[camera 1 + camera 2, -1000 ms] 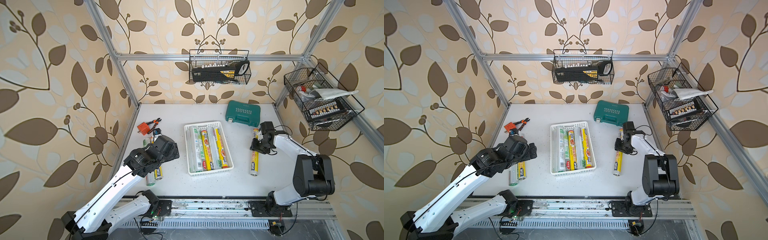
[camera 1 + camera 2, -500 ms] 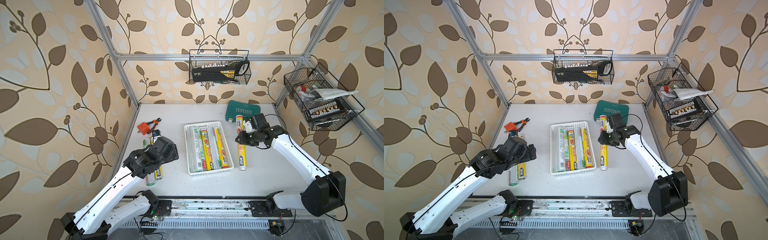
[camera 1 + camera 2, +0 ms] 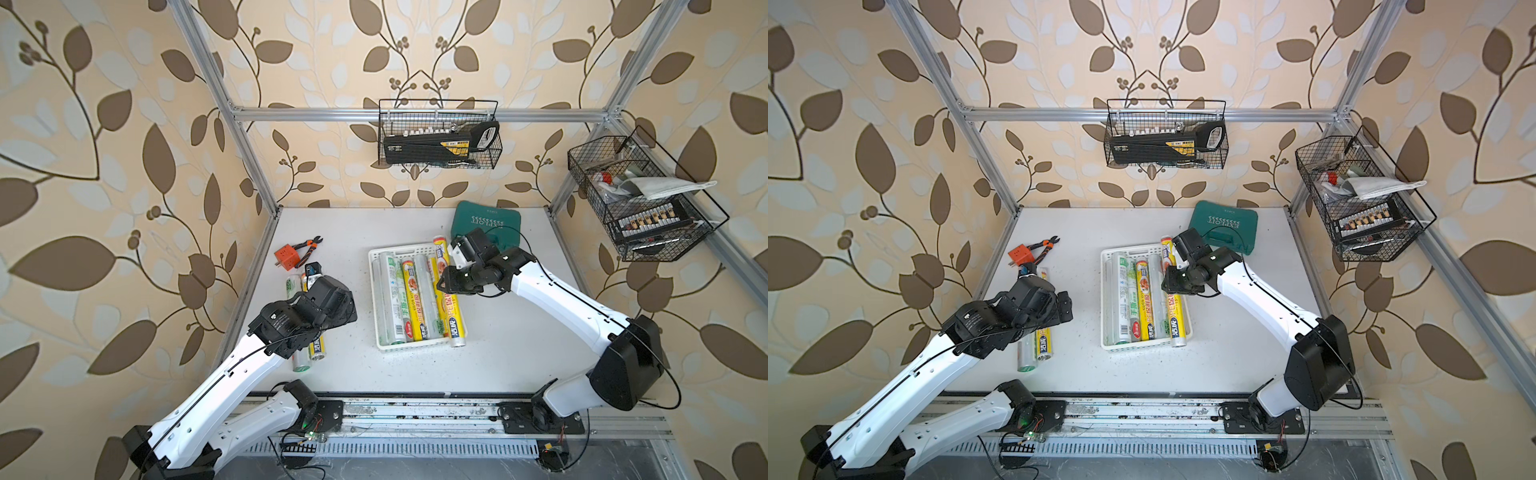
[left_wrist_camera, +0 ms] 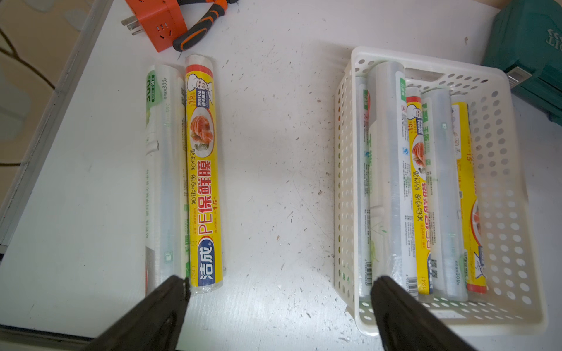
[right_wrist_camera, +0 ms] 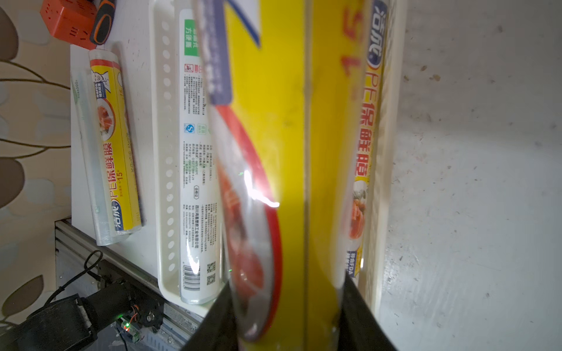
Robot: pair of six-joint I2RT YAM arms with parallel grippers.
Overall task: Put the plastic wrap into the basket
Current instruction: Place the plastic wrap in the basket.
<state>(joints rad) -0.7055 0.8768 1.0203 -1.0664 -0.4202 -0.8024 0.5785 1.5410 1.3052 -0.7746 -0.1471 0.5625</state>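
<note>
Yellow plastic wrap (image 4: 203, 170), marked "PE保鲜膜", "洁成"

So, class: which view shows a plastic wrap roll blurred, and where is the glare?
Right wrist view: the held yellow roll is blurred, with a white glare streak; left wrist view: the loose yellow roll is sharp, print legible.

yellow rolls (image 4: 203, 170) w/ red-blue print; clear rolls (image 4: 162, 182), green labels; basket (image 4: 501, 182) white; case (image 3: 490, 218) teal.
</note>
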